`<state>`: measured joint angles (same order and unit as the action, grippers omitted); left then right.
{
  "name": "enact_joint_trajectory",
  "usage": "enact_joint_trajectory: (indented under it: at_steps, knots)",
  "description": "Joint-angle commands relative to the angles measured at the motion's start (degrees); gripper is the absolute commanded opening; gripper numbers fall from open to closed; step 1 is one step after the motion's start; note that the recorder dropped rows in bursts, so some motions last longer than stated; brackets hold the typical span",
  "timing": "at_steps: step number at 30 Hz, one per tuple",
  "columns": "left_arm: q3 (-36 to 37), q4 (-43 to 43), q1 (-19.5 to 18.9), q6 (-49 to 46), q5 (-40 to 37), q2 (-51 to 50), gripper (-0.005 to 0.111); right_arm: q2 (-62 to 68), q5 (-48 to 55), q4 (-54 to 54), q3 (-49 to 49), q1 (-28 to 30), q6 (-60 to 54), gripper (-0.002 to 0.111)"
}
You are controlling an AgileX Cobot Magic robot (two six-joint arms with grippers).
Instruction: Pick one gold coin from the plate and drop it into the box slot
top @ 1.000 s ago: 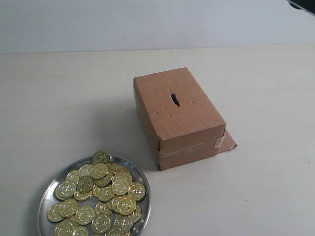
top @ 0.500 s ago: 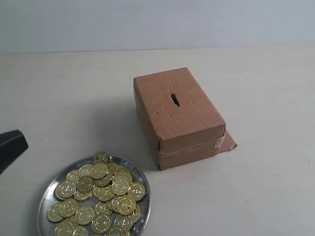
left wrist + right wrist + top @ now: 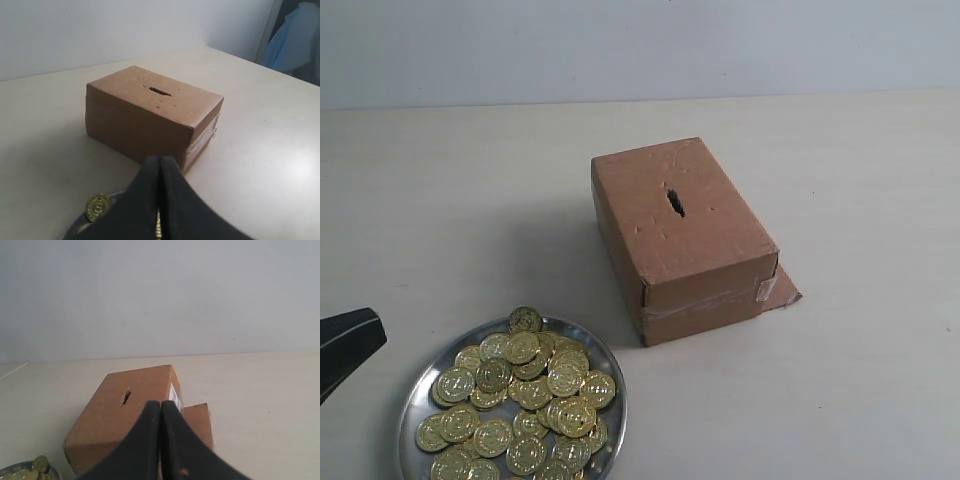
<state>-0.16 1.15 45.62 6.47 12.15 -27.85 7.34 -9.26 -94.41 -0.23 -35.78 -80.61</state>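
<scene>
The brown cardboard box [image 3: 680,235] lies mid-table with its dark ragged slot [image 3: 675,202] on the top face. At the front left, the silver plate [image 3: 610,372] holds a heap of gold coins [image 3: 525,400], and one coin [image 3: 525,319] leans on its far rim. My left gripper [image 3: 365,335] pokes in from the left edge, just left of the plate. In the left wrist view the left gripper [image 3: 160,160] is shut, above the plate, pointing at the box [image 3: 150,117]. My right gripper [image 3: 160,403] is shut and empty, raised in front of the box [image 3: 115,425].
A loose cardboard flap [image 3: 782,288] sticks out from under the box's taped end. Pale tabletop [image 3: 860,380] surrounds the box, with a grey wall behind. A blue cloth [image 3: 300,35] hangs past the table in the left wrist view.
The left gripper came into the exterior view from the left edge and has since sunk slightly beside the plate. A dark arm part in the top right corner has left view.
</scene>
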Motion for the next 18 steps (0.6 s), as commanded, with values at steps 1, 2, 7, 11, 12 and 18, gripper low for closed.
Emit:
enact_joint_trajectory:
  at_steps: [1,2,7,11,12,18]
  knots:
    - [0.16,0.56,0.00,-0.40,-3.04,0.40,0.000,-0.42,0.29,0.83,0.23,-0.18,-0.19,0.000]
    - [0.16,0.56,0.00,-0.28,-3.79,0.40,0.000,-0.42,0.29,0.14,0.23,-0.18,-0.19,0.000]
    - [0.16,0.56,0.00,0.01,-6.47,0.40,0.000,-0.42,0.51,-0.12,0.23,-0.18,-0.07,0.000]
    - [0.16,0.56,0.00,0.01,-6.47,0.40,0.000,-0.42,0.51,-0.12,0.23,-0.18,-0.07,0.000]
    - [0.16,0.56,0.00,0.01,-6.47,0.40,0.000,-0.42,0.51,-0.12,0.23,-0.18,-0.07,0.000]
    - [0.16,0.56,0.00,-0.23,-6.36,0.40,0.000,-0.42,0.51,-0.12,0.23,-0.18,-0.07,0.000]
